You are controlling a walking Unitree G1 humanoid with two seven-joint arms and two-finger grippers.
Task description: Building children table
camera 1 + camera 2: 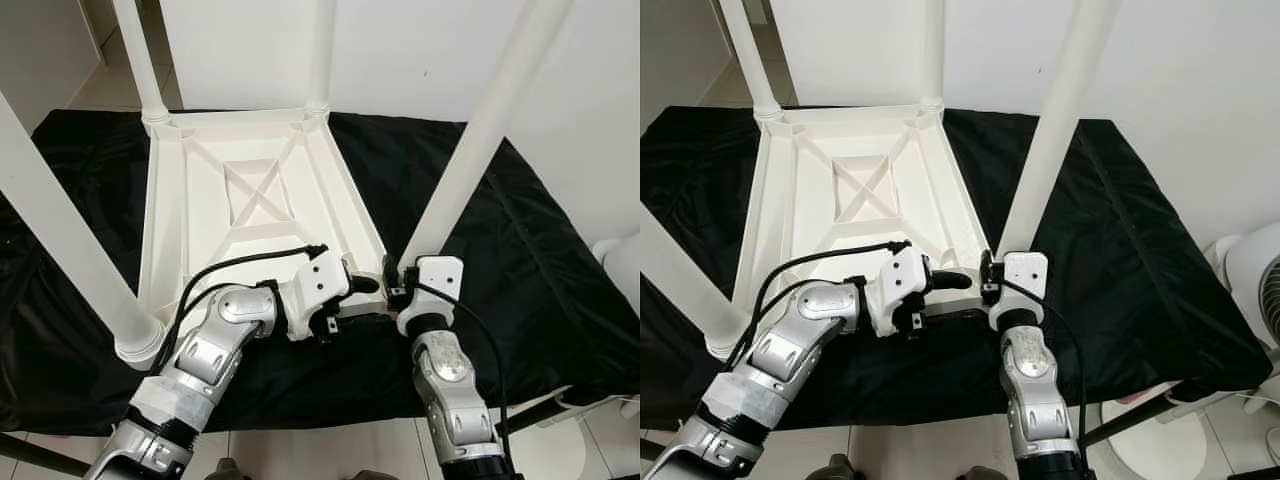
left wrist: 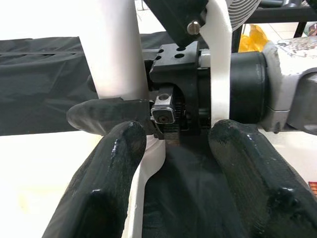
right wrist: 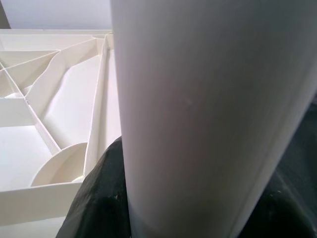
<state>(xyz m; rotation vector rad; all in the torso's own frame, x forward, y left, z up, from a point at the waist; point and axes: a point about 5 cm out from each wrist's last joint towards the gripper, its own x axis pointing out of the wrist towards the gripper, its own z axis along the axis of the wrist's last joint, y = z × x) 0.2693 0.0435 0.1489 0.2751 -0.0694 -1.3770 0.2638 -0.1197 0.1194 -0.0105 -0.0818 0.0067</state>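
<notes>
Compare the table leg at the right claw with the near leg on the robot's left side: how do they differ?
The leg at the right claw has the right claw closed on its base; the near left leg stands untouched. The first leans right in the head view, the second leans left. Both are white and round, rising from the upturned tabletop.

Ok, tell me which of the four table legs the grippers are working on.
The near right leg, at the upside-down tabletop's corner closest to the robot's right. The right gripper is at its base and the left gripper reaches in beside it; the others stand untouched.

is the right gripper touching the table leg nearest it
Touching. In the right wrist view the white leg fills the space between the right gripper's black fingers, pressed against it; the left wrist view shows a finger against the leg.
</notes>
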